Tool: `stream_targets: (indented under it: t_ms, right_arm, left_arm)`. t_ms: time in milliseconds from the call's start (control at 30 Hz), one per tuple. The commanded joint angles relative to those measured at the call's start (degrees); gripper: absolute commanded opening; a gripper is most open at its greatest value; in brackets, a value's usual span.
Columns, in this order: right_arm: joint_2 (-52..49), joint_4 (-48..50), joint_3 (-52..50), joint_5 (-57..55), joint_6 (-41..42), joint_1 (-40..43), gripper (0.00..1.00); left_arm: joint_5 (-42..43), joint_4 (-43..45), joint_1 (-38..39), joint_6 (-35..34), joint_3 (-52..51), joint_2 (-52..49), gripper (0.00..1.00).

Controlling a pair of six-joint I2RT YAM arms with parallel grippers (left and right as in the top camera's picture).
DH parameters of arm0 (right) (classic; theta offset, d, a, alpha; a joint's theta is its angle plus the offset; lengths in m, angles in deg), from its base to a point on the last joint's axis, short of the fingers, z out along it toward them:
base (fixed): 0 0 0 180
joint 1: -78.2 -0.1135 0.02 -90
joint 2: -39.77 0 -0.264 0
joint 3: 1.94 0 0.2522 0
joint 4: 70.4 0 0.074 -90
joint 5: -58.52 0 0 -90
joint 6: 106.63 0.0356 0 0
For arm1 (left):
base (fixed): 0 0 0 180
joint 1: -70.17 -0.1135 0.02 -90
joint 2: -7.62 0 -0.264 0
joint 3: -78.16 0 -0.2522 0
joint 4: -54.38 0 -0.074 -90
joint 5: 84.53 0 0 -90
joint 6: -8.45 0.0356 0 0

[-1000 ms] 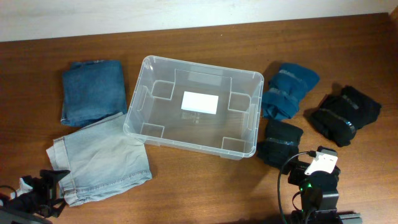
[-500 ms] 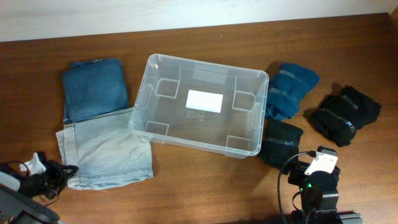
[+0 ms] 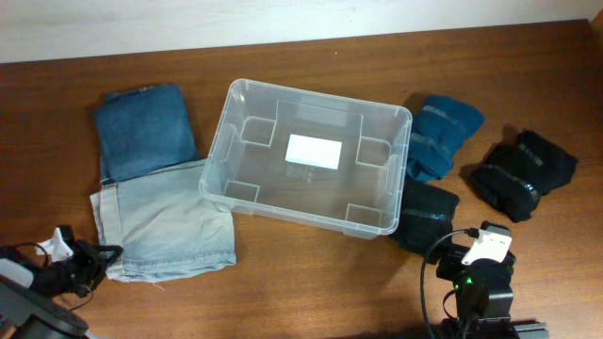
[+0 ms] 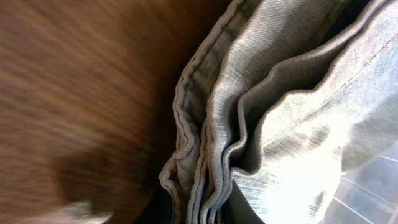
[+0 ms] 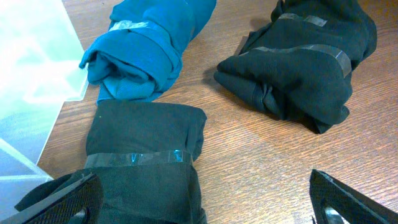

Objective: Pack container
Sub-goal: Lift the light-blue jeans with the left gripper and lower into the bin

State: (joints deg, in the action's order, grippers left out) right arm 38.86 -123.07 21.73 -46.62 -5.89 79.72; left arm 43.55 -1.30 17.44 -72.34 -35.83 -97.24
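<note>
jeans [image 3: 165, 231] left of container [image 3: 218, 151], bundles [image 3: 443, 137] right

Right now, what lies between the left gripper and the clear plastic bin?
Only folded light-blue denim jeans; the overhead view shows them spanning from left gripper to clear plastic bin.

No text, brand, number or sign can be read in any of the views. The white rectangular label [image 3: 314, 152] on the floor of the large clear plastic bin [image 3: 320, 93] looks blank from overhead and is too small to show any print. In the right wrist view, the shiny clear tape band [image 5: 138, 158] around the black rolled cloth bundle [image 5: 143, 130] bears no lettering that can be made out, and in the left wrist view the pale blue-grey folded denim [image 4: 280, 124] shows only seams and weave.
</note>
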Motion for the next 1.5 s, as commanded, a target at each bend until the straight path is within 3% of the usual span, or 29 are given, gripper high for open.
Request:
stream_targets:
  t_ms: [0,267,433,533,767,967,1067,1300,1467]
  right_arm:
    - [0.61,0.13,-0.48,-0.11,0.66,0.44,0.98]
    - [0.61,0.13,-0.48,-0.11,0.66,0.44,0.98]
    - [0.61,0.13,-0.48,-0.11,0.66,0.44,0.98]
    - [0.61,0.13,-0.48,-0.11,0.66,0.44,0.98]
    - [0.61,0.13,-0.48,-0.11,0.66,0.44,0.98]
    - [0.61,0.13,-0.48,-0.11,0.66,0.44,0.98]
    - [0.61,0.13,-0.48,-0.11,0.66,0.44,0.98]
    - [0.61,0.13,-0.48,-0.11,0.66,0.44,0.98]
    - [0.61,0.13,-0.48,-0.11,0.66,0.44,0.98]
  left_arm:
    - [9.7,-1.11,1.95,0.74,1.4,1.55,0.0]
    - [20.04,-6.05,1.97,-3.96,10.88,17.66,0.0]
    - [25.9,-6.93,2.23,-11.41,17.55,26.93,0.0]
    - [31.01,-5.18,3.17,-17.18,21.09,30.56,0.0]
    - [33.68,3.93,9.79,-30.95,28.04,36.11,0.0]
    - [33.64,30.23,26.12,-46.14,29.09,38.95,0.0]
    - [29.66,38.97,37.92,-47.34,29.07,38.47,0.0]
    - [21.07,37.57,60.48,-42.99,29.05,29.49,0.0]
    - [13.35,37.13,70.51,-43.06,29.05,21.2,0.0]
